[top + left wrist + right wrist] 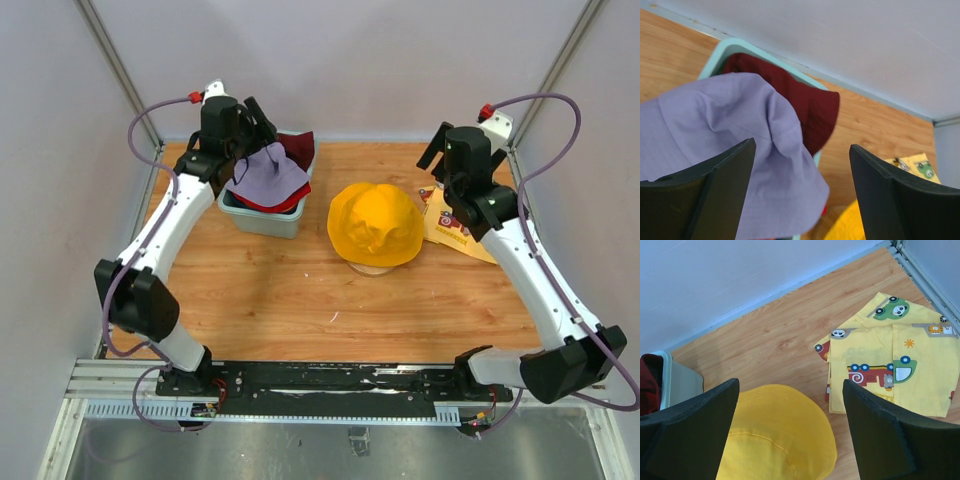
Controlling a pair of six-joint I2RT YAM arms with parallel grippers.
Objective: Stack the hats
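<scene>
Top external view puts the yellow hat (375,222) nearest, in the middle of the table (300,300), crown up and brim drooping over a stand (372,267) of which only the foot shows. Just to its right a folded cloth printed with cars (890,360) lies flat on the wood. The right jaws hover above that area, wide apart with nothing between them.

Farther back on the left sits a teal tub (262,218) holding the other hats. A lavender hat (268,172) is slumped on top, a red hat (282,204) lies under it, and a maroon hat (810,110) hangs over the far rim. The left jaws stand open over the lavender one. The fabric may brush one side of them, though the wrist view does not settle that.

These hats look light and limp, so they will likely fold and sag when lifted. I would pinch the lavender hat at the crown, so the brim hangs open and drops over the yellow hat.
</scene>
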